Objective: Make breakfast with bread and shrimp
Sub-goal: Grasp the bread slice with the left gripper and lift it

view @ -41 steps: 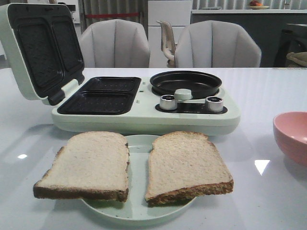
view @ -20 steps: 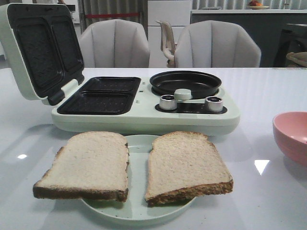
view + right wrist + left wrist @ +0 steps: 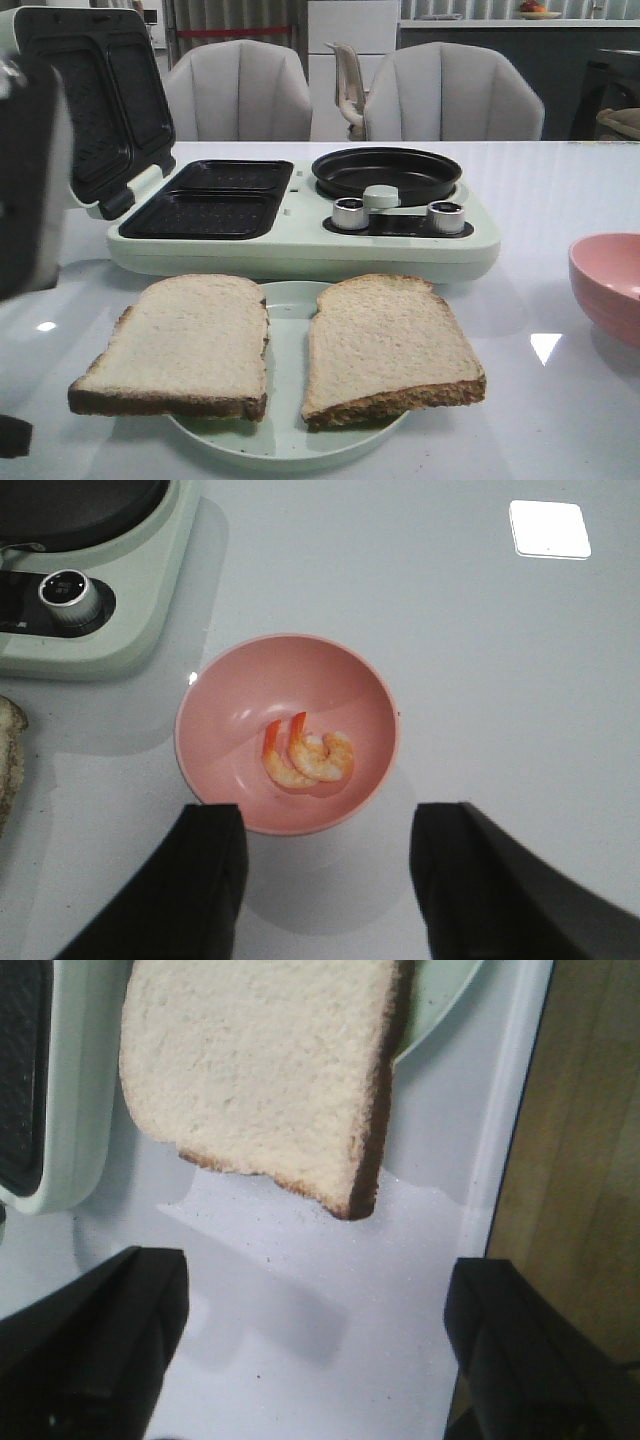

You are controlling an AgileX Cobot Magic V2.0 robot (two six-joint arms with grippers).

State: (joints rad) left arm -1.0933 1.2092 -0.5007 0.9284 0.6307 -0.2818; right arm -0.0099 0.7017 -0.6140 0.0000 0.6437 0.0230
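Observation:
Two bread slices lie side by side on a pale green plate point(image 3: 288, 300), the left slice point(image 3: 185, 345) and the right slice point(image 3: 385, 345). The left slice also shows in the left wrist view point(image 3: 260, 1070). Two shrimp point(image 3: 305, 758) lie in a pink bowl point(image 3: 230, 695), whose rim shows at the right edge of the front view point(image 3: 608, 285). My left gripper point(image 3: 315, 1350) is open and empty above bare table beside the left slice. A blurred dark part of the left arm point(image 3: 25, 170) shows at the left edge of the front view. My right gripper point(image 3: 325, 880) is open and empty above the table beside the bowl.
A pale green breakfast maker point(image 3: 300, 245) stands behind the plate, its lid point(image 3: 75, 100) raised, with two black sandwich wells point(image 3: 210, 200), a round black pan point(image 3: 385, 172) and two silver knobs point(image 3: 350, 213). Two chairs point(image 3: 240, 90) stand behind the table. The table's edge point(image 3: 505, 1110) runs close to the left slice.
The left arm has come into the front view at the left edge, in front of the raised lid. Bread, plate and bowl have not moved.

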